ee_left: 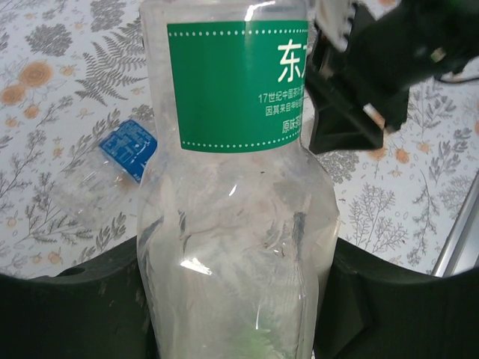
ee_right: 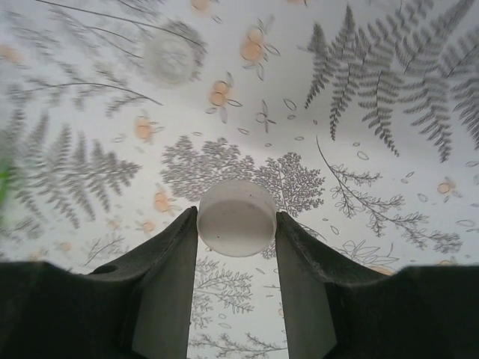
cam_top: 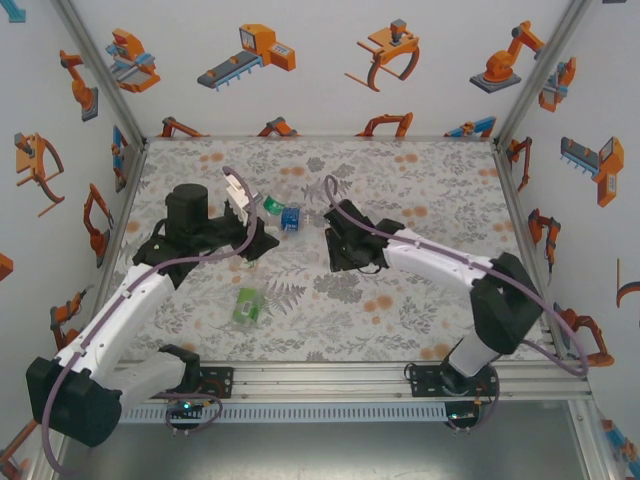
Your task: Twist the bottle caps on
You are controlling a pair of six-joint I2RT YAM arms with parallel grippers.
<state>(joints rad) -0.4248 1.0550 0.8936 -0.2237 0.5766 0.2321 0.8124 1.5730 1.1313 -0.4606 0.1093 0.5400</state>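
White cap (ee_right: 236, 217) pinched btwn R fingers (ee_right: 168, 292); L fingers (ee_left: 75, 314) clamp green-label bottle (ee_left: 239, 224), top cut off.

A table (cam_top: 420, 180) covered in grey-and-orange floral print is pictured, with a blue-labelled bottle (cam_top: 290, 219) laid near its centre and a green-and-white-labelled bottle (cam_top: 246, 307) laid nearer, towards the left.

Top cam looks down from behind over the table (cam_top: 420, 190); wrist cams v. close (same floral top).
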